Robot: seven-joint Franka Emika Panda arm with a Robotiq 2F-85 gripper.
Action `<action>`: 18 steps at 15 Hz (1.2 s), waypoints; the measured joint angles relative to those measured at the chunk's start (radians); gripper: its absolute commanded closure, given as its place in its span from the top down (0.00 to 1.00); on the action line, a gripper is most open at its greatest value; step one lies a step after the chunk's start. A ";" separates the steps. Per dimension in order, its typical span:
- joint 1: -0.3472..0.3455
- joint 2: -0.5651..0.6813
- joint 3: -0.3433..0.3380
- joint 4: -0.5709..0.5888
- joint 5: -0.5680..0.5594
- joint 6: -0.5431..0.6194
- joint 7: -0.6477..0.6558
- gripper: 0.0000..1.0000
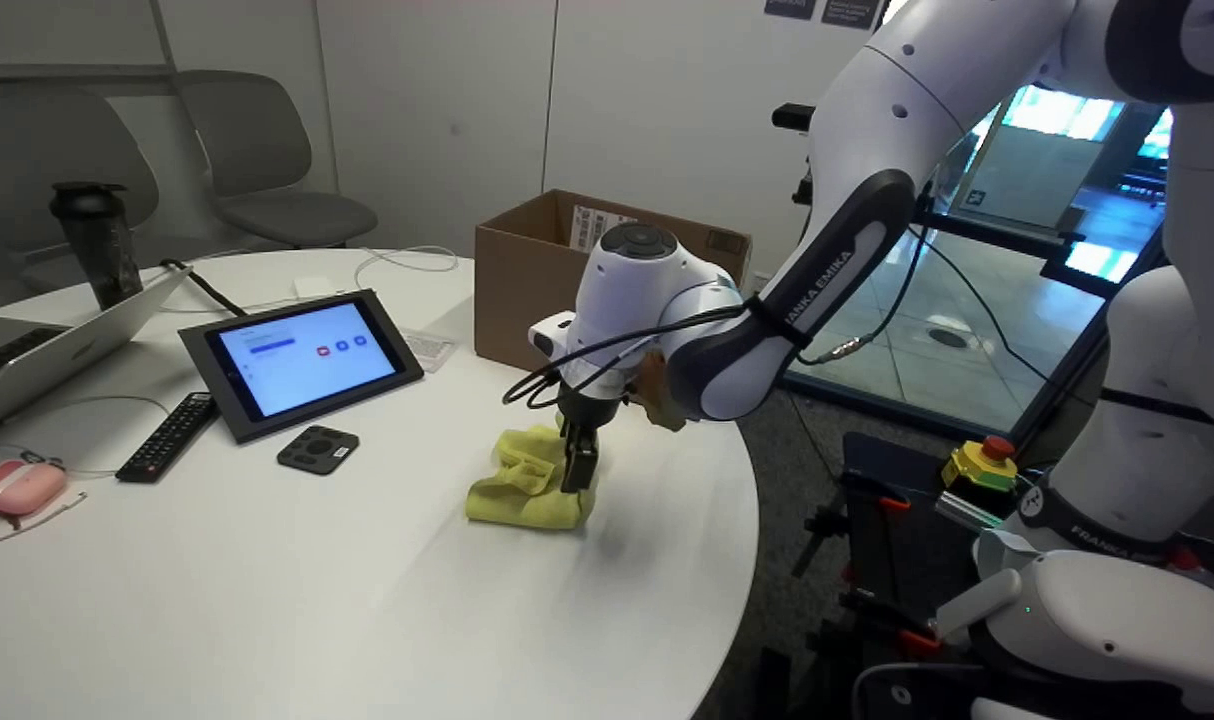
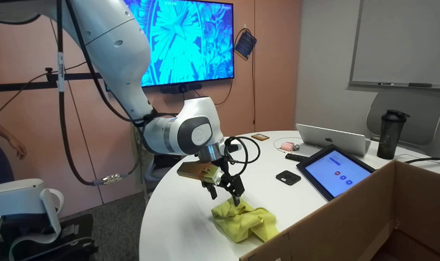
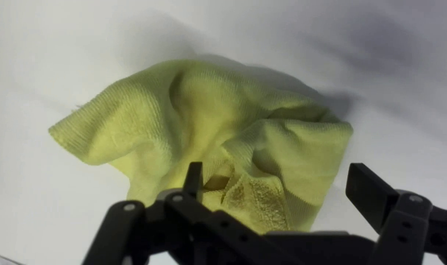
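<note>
A crumpled yellow-green cloth lies on the white round table (image 1: pixel 407 620); the cloth shows in both exterior views (image 1: pixel 527 505) (image 2: pixel 243 222) and fills the middle of the wrist view (image 3: pixel 208 99). My gripper points down at it in both exterior views (image 1: pixel 579 475) (image 2: pixel 225 200). In the wrist view the gripper (image 3: pixel 275 173) has its fingers wide apart with nothing clamped between them. Its left finger is over the cloth; its right finger is beyond the cloth's right edge, over bare table. I cannot tell whether a fingertip touches the cloth.
An open cardboard box (image 1: pixel 527 290) (image 2: pixel 332 221) stands close to the cloth. A tablet on a stand (image 1: pixel 307 355), a small black device (image 1: pixel 317 450), a remote (image 1: pixel 167 437), a laptop (image 1: pixel 67 350), a dark bottle (image 1: pixel 97 245) and a pink case (image 1: pixel 27 490) are farther off.
</note>
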 measured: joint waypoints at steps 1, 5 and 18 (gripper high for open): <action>-0.018 0.004 0.011 0.000 0.000 0.000 -0.062 1.00; -0.073 0.041 0.029 0.016 -0.011 -0.001 -0.299 1.00; -0.178 0.253 0.126 0.202 -0.019 -0.011 -0.646 1.00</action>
